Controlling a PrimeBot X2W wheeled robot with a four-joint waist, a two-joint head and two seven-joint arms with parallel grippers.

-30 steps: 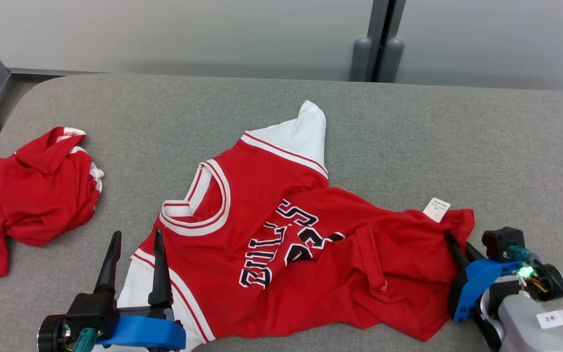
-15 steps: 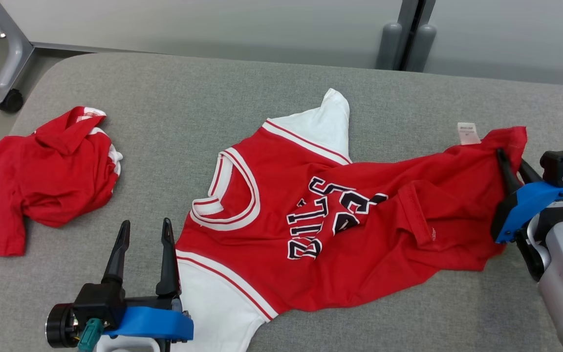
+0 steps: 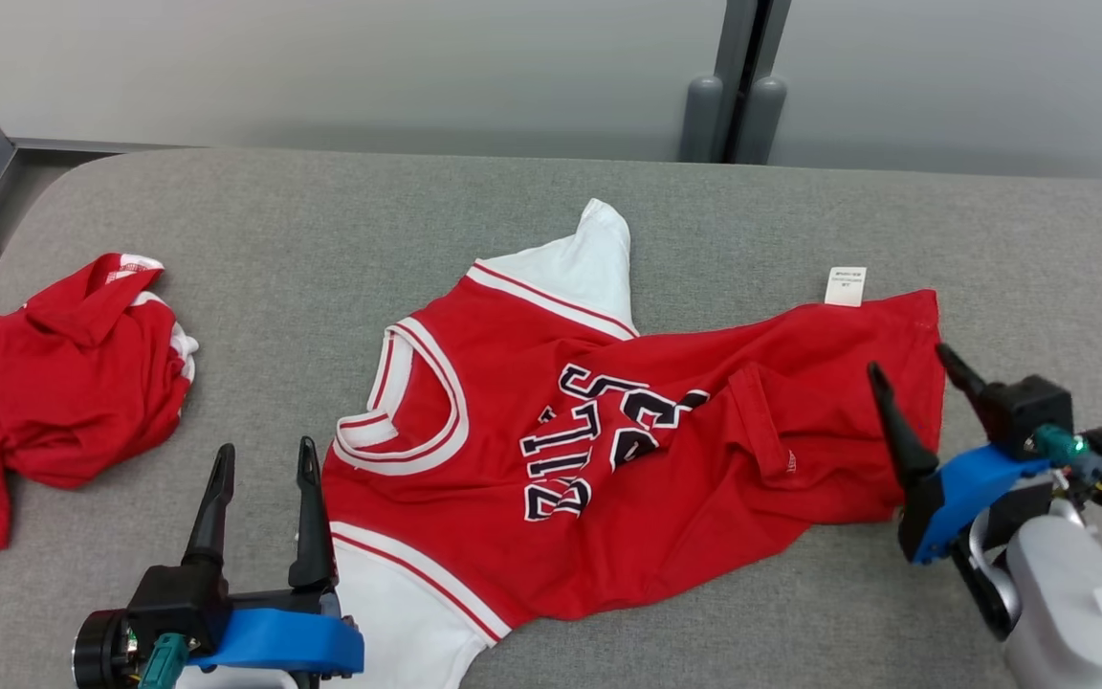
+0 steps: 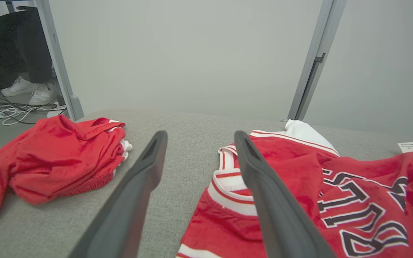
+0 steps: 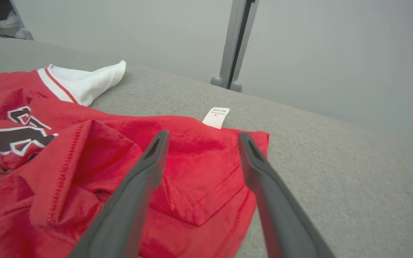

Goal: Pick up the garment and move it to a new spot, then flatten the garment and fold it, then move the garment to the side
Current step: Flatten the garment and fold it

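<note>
The shirt (image 3: 608, 450) lies stretched lengthwise, seemingly for flattening, with the right gripper (image 3: 907, 359) spread and empty at its hem and the left gripper (image 3: 265, 446) likewise spread and empty beside its collar.

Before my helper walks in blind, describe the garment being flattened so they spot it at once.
On the grey padded table, look to the middle. The jersey lies spread there, red with white sleeves and dark lettering; the other red garment at the left end is bunched and shows no lettering.
</note>
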